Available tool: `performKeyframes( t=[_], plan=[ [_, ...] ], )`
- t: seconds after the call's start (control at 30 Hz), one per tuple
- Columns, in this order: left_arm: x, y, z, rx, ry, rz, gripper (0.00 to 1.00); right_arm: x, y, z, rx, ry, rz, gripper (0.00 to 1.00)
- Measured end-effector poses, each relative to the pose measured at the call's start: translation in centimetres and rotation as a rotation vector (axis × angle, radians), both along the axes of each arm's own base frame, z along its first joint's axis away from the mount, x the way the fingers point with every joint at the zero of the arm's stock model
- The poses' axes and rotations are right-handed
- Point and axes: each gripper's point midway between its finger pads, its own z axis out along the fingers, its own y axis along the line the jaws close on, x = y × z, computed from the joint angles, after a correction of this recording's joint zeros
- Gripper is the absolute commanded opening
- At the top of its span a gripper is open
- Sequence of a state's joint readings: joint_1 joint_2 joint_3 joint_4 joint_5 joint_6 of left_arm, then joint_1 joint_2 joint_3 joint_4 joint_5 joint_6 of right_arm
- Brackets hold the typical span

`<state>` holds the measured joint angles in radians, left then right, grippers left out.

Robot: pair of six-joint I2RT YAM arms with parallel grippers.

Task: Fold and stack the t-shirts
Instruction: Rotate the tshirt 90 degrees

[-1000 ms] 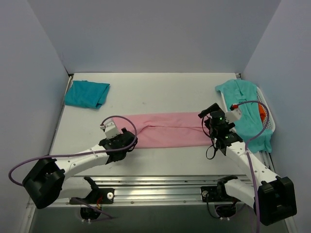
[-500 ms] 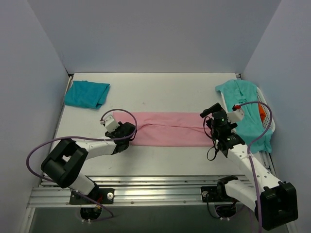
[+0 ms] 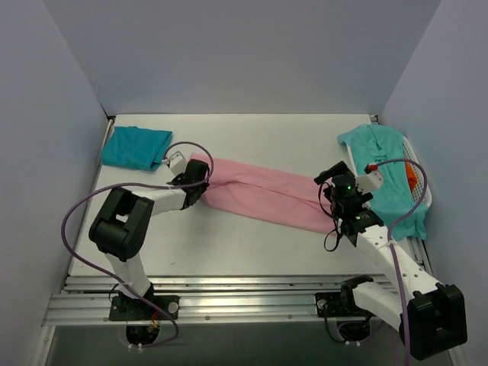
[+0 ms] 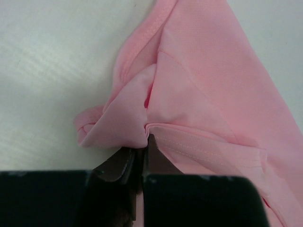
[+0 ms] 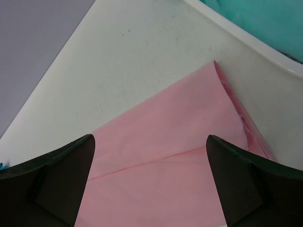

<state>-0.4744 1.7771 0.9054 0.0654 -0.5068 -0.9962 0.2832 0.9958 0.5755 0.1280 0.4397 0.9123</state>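
The left gripper pinches the pink shirt at its left end, dragging that end toward the back; the right gripper hovers spread above the right end.

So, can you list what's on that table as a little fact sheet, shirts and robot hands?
pink shirt: folded to a long strip, lying slantwise in the middle
left hand: shut on the pink shirt's left end
right hand: open, above the strip's right end
teal shirt: folded, far left corner
aqua shirt: draped over white basket, right edge
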Motion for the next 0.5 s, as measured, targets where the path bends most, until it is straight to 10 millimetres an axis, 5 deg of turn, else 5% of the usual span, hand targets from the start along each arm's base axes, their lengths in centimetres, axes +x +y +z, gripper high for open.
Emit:
performKeyframes(
  t=[0.2, 0.37, 0.4, 0.43, 0.47, 0.5],
  plan=[
    [11.5, -1.6, 2.1, -0.026, -0.034, -0.122, 0.02, 0.2, -0.2, 0.2, -0.005, -0.005, -0.010, 1.00],
    [22.6, -5.8, 1.9, -0.102, -0.107, -0.351, 0.14, 0.6, -0.3, 0.7, -0.007, -0.020, -0.019, 1.00],
    [24.6, -7.0, 1.9, -0.127, -0.128, -0.414, 0.25, 0.7, -0.3, 0.8, -0.007, -0.022, -0.019, 1.00],
    [26.1, -8.2, 1.8, -0.154, -0.155, -0.479, 0.66, 0.7, -0.3, 0.9, -0.007, -0.027, -0.019, 1.00],
    [27.1, -9.3, 1.6, -0.182, -0.177, -0.541, 0.93, 0.8, -0.2, 1.0, -0.006, -0.031, -0.019, 1.00],
    [27.7, -10.5, 1.7, -0.228, -0.209, -0.596, 0.94, 0.8, -0.2, 1.1, -0.007, -0.035, -0.018, 1.00]
  ],
)
